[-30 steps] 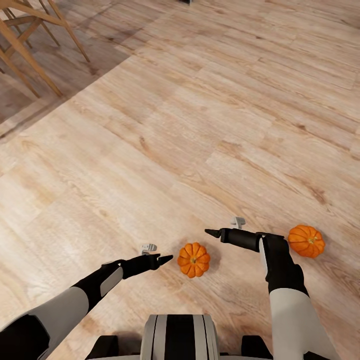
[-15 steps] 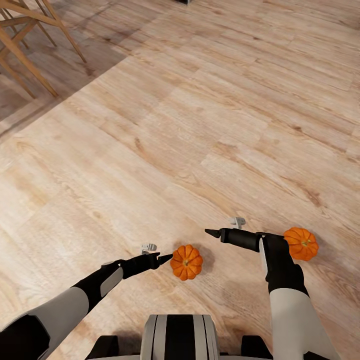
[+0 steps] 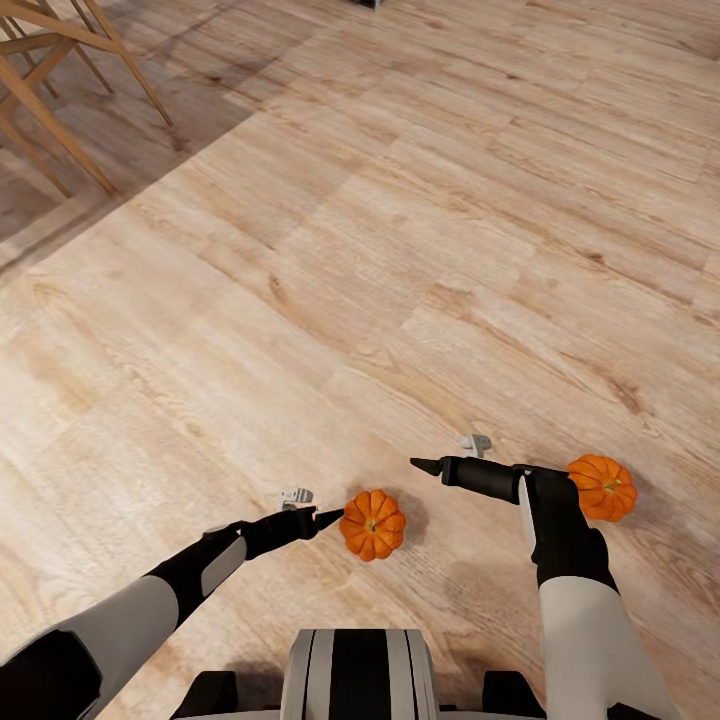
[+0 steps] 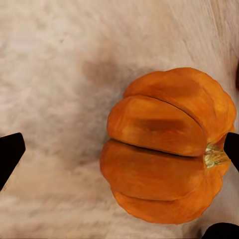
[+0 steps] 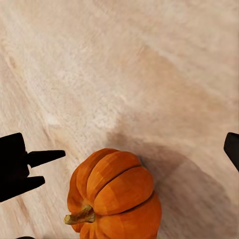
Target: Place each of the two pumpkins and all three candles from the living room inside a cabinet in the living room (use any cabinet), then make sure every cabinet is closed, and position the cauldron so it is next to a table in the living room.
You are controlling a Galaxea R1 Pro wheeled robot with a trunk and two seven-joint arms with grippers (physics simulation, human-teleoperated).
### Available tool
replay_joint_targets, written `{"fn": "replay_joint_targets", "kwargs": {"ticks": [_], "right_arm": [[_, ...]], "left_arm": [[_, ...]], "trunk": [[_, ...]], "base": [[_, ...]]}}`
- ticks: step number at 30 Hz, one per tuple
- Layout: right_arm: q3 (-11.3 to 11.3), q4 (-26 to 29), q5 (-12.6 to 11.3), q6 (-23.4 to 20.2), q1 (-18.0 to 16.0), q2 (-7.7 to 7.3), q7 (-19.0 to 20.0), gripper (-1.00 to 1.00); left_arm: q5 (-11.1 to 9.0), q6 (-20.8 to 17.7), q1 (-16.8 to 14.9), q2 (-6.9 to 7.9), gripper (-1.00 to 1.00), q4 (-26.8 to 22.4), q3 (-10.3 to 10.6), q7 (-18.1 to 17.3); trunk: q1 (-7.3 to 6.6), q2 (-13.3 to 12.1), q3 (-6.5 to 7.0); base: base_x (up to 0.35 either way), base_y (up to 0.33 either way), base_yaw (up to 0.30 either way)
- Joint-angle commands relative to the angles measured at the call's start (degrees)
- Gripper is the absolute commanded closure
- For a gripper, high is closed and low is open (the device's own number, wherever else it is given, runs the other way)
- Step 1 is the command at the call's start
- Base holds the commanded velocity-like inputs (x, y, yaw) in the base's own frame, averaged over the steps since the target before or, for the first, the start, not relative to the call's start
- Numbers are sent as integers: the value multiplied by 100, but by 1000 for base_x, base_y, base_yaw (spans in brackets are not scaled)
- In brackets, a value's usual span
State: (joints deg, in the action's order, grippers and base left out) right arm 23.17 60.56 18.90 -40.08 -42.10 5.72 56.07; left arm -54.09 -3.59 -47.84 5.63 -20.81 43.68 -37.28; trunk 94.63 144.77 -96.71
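Two orange ribbed pumpkins lie on the wood floor. The nearer pumpkin [image 3: 372, 524] sits just past the tip of my left gripper [image 3: 328, 517], almost touching it. In the left wrist view this pumpkin [image 4: 167, 149] looms large, lying toward one fingertip [image 4: 10, 152] of my open left gripper [image 4: 121, 149], stem sideways. The second pumpkin [image 3: 601, 487] rests beside my right forearm, behind the wrist. My right gripper [image 3: 425, 465] points left above the floor, open and holding nothing. The right wrist view shows the nearer pumpkin [image 5: 117, 194] below the open right gripper [image 5: 122, 144].
Light wooden furniture legs [image 3: 60, 90] stand at the far left over a darker, shadowed strip of floor. Pale plank floor [image 3: 430, 230] stretches ahead and to the right. My base [image 3: 360, 675] shows at the near edge.
The whole view shifted a second ago, bringing both pumpkins a little to the left and the nearer one up to my left gripper's tip. Nothing has visibly moved in the last half second.
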Motion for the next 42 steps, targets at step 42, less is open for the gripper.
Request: {"fn": "replay_joint_targets", "kwargs": {"ticks": [42], "right_arm": [[-6,0,0,-44,0,9,-9,-100]], "left_arm": [[-23,69,3,-422,-100,16,554,1346]], "trunk": [[0,0,0]], "base": [[0,0,0]]}}
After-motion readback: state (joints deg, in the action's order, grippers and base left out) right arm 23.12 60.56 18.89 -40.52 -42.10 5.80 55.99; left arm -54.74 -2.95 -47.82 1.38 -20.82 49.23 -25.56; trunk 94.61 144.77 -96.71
